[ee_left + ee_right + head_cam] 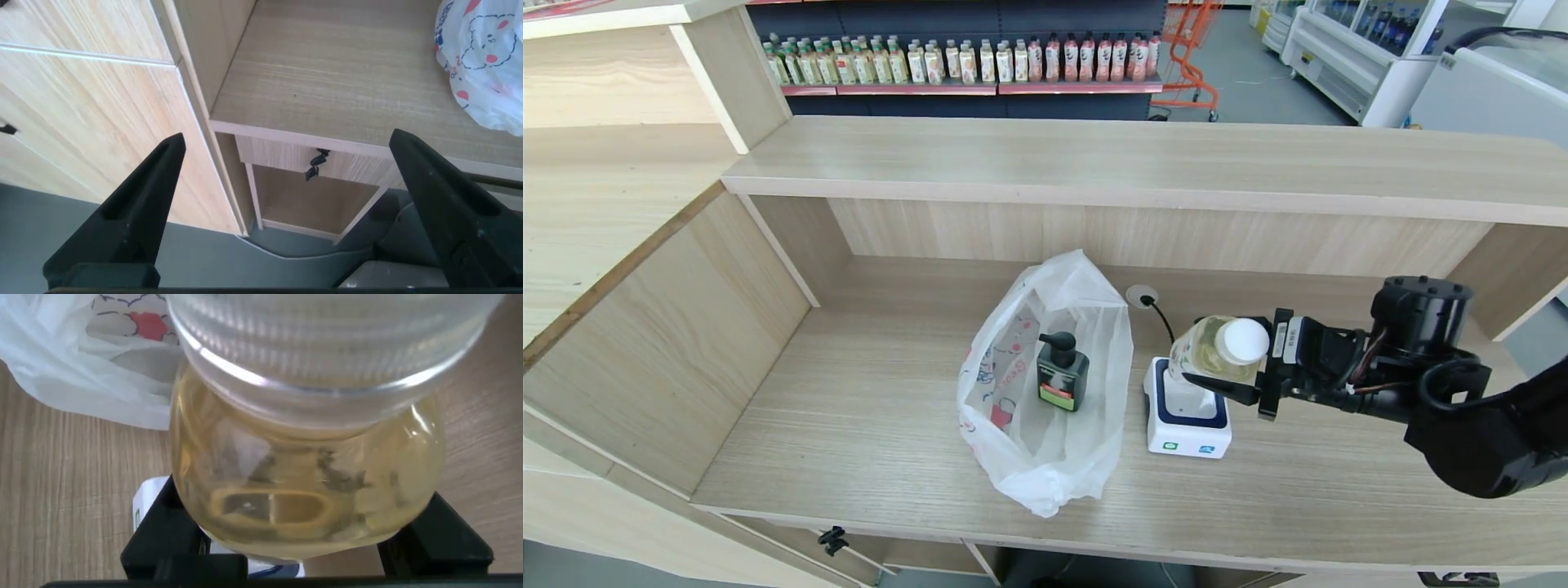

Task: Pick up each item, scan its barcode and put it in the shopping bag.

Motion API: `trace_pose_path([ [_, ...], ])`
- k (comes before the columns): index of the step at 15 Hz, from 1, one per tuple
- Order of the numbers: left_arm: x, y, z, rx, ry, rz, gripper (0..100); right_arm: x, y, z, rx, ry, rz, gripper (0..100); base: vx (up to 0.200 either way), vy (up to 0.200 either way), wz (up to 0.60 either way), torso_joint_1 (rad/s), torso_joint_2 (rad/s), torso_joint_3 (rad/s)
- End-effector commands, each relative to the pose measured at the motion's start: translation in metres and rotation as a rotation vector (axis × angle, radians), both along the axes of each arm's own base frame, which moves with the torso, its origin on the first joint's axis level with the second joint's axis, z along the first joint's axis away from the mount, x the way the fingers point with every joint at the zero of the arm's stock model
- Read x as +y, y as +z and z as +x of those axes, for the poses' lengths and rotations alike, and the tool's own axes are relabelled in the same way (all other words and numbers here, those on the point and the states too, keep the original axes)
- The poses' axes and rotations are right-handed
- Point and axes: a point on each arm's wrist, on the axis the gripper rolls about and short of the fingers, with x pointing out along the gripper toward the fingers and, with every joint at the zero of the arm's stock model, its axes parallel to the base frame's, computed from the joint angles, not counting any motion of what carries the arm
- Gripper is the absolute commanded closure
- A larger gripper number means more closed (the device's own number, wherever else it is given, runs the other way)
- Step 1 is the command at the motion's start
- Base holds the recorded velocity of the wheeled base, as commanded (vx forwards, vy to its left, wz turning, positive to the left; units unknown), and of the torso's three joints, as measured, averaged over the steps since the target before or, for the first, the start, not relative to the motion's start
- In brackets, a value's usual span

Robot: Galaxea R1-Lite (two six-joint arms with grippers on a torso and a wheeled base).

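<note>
My right gripper (1215, 359) is shut on a clear bottle of yellowish drink (1217, 349) with a white cap, held roughly upright just above the white and blue barcode scanner (1186, 415). In the right wrist view the bottle (310, 449) sits between the black fingers (163, 547), with the scanner (147, 508) beneath. An open white plastic shopping bag (1045, 384) lies left of the scanner, with a dark pump bottle (1062, 374) inside. My left gripper (286, 212) hangs open with nothing in it, above and in front of the counter's front edge.
The work surface is a recessed wooden counter (866, 425) with a raised ledge (1143, 163) behind and a side wall (678, 327) on the left. The scanner's cable runs to a hole (1142, 296) at the back. A key hangs in a drawer lock (833, 539).
</note>
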Motion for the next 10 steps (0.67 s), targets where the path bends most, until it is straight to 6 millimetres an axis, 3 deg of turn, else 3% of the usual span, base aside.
trace_pose_path([
  [1,0.0,0.0,0.0,0.0,-0.001,0.0,0,0.003,-0.023,0.011,0.036,0.006,-0.006,100,0.0,0.0,0.0,0.0,0.0,0.0],
  [4,0.0,0.0,0.0,0.0,0.001,0.0,0,0.004,-0.03,0.017,0.04,0.015,-0.006,100,0.0,0.0,0.0,0.0,0.0,0.0],
  [7,0.0,0.0,0.0,0.0,0.001,0.0,0,0.006,-0.024,0.02,0.017,0.021,-0.002,100,0.0,0.0,0.0,0.0,0.0,0.0],
  [10,0.0,0.0,0.0,0.0,-0.001,0.0,0,0.01,0.001,0.012,-0.036,0.035,0.026,100,0.0,0.0,0.0,0.0,0.0,0.0],
])
